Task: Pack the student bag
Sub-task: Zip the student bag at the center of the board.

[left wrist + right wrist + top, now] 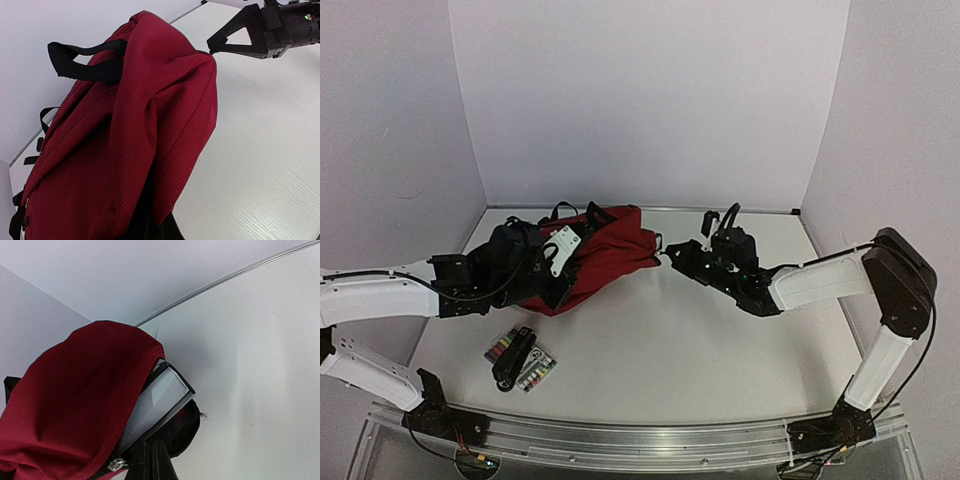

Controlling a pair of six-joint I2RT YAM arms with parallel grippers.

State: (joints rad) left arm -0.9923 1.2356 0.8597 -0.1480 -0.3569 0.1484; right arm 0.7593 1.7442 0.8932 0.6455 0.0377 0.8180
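The student bag [610,248], dark red with black straps, lies on its side at the back left of the table. My left gripper [562,274] is shut on a fold of its red fabric [165,150]; its dark fingers [172,231] barely show under the cloth. My right gripper [668,256] is shut on the zipper pull at the bag's open mouth. A book with white pages and a black cover [160,399] sticks out of the mouth. The black carry handle [85,60] shows on top.
A flat pack of coloured pieces [533,368] lies near the front left, with a black object [512,362] across it. White walls close in the table on three sides. A metal rail [640,438] runs along the near edge.
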